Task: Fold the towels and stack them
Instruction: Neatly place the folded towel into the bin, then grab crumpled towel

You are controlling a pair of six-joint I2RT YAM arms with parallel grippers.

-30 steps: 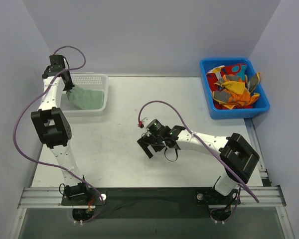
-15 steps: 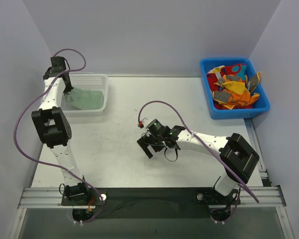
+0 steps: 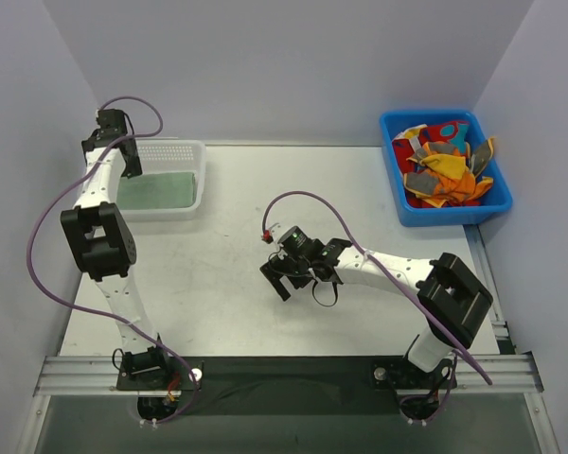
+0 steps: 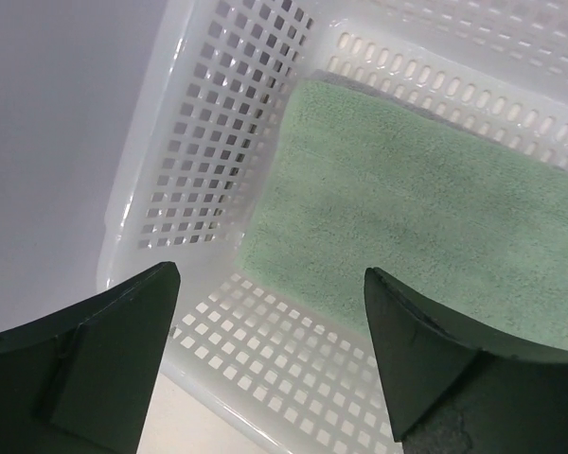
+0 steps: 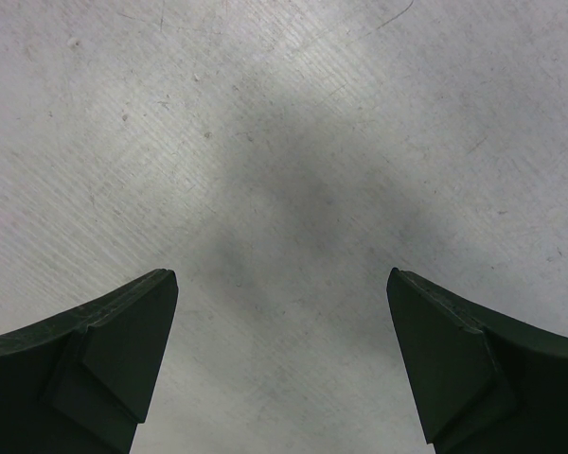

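A folded pale green towel [image 3: 161, 188] [image 4: 426, 218] lies flat in the white mesh basket [image 3: 185, 151] [image 4: 218, 142] at the back left, a grey layer edging out beneath it. My left gripper [image 3: 131, 163] [image 4: 270, 284] hangs open over the basket's left end, nothing between its fingers. More towels [image 3: 445, 170], orange, red and grey, lie crumpled in the blue bin [image 3: 492, 203] at the back right. My right gripper [image 3: 298, 284] [image 5: 282, 284] is open just above the bare table near the middle, holding nothing.
The basket's perforated walls stand close around the left gripper. The right arm stretches across the table's right half. Grey walls close in the table at the back and both sides.
The left gripper has opened and let go of the green towel, which has dropped flat into the basket. The right arm has not moved.
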